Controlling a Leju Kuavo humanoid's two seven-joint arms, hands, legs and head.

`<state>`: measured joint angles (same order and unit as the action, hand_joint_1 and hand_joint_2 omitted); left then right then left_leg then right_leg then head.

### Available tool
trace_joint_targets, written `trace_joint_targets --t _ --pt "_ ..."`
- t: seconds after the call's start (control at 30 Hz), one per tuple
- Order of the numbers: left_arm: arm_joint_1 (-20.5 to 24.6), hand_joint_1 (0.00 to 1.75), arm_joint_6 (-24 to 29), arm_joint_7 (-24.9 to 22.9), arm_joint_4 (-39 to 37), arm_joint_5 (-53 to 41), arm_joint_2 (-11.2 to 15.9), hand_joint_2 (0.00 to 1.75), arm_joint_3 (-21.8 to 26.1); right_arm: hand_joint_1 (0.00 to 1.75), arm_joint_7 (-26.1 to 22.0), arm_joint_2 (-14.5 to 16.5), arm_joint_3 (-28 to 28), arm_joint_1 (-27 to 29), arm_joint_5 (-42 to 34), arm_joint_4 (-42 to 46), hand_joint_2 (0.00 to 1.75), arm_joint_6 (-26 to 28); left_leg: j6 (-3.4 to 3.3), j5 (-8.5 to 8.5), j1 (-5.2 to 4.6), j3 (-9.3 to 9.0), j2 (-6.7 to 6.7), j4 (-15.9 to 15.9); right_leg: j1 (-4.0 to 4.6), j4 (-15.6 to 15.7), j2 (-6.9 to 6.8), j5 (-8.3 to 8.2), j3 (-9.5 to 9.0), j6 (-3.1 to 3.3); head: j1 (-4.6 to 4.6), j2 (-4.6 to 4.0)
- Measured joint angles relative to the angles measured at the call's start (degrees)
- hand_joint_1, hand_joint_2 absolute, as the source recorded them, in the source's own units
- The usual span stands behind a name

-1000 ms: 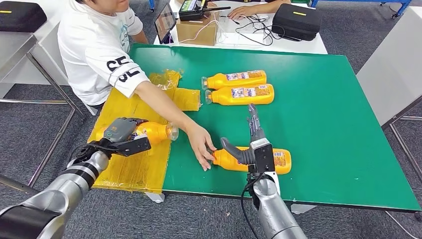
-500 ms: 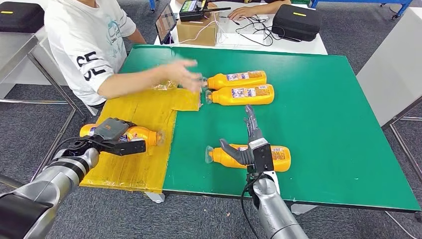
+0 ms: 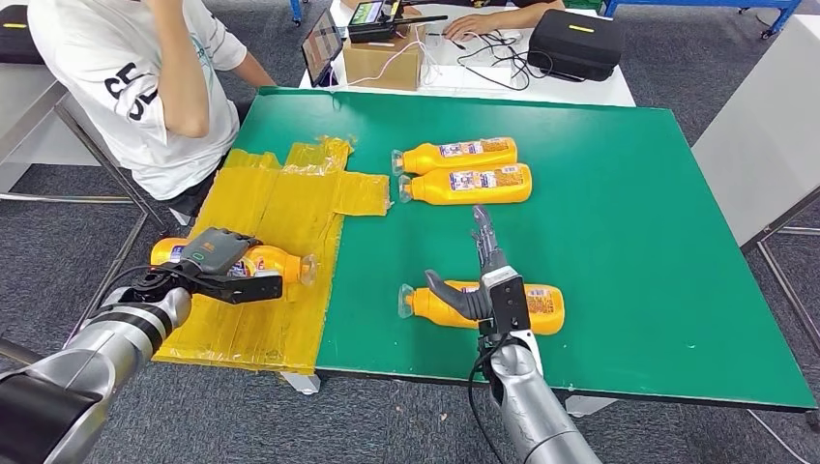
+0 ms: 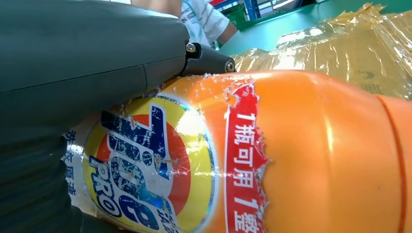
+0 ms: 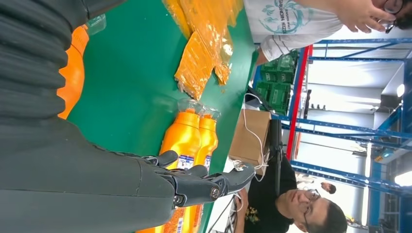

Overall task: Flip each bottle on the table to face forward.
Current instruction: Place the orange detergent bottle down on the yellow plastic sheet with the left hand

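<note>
Orange plastic bottles lie on their sides across a green counter, and how one is held points to a turning job half in hand. At the near left, the left robot hand is wrapped round one bottle over a patch of crinkled yellow sheet; the left wrist view shows the bottle's printed front label pressed against the palm, so the grip looks firm enough to roll the bottle about its long axis. At the near middle, the right robot hand hovers over a second bottle, thumb out to the left and fingers stretched straight toward the far side, holding nothing; it seems poised to close on the body, though I cannot tell whether it touches yet. Two more bottles lie side by side further off, caps to the left and small-print labels upward, probably awaiting their turn or already done. Beyond the far edge stand a cardboard box with cables and a black case on a white table. A person in a white shirt sits at the far left, arm raised, on grey carpet.
</note>
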<state>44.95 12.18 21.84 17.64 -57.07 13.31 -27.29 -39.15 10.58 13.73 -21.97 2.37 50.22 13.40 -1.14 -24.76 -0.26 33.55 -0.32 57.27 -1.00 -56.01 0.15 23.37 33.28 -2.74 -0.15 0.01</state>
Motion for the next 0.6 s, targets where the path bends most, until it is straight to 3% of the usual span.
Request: trace_joint_targets --t 0.03,0.07,0.6 --pt "0.03 0.1 -0.22 0.08 -0.01 0.01 -0.01 1.75 -0.09 0.0 0.0 0.02 0.01 -0.12 -0.05 -0.2 1.75 -0.15 0.0 0.0 0.0 0.0 0.0 0.0 0.0 0.0 0.0 0.0 0.0 0.0 0.01 -0.01" --pt "0.06 0.0 -0.49 0.14 -0.01 0.01 -0.02 1.75 -0.15 0.0 0.0 0.03 0.02 -0.21 -0.11 -0.36 1.75 -0.28 0.0 0.0 0.0 0.0 0.0 0.0 0.0 0.0 0.0 0.0 0.0 0.0 0.01 -0.01" --pt "-0.03 0.0 -2.55 0.93 -0.52 1.95 -1.08 1.75 -0.2 0.0 0.0 0.41 0.47 -1.55 -0.25 -2.61 1.75 -1.76 0.0 0.04 -0.02 -0.08 -0.18 0.0 -0.02 0.01 -0.06 0.0 -0.14 0.0 0.0 0.0"
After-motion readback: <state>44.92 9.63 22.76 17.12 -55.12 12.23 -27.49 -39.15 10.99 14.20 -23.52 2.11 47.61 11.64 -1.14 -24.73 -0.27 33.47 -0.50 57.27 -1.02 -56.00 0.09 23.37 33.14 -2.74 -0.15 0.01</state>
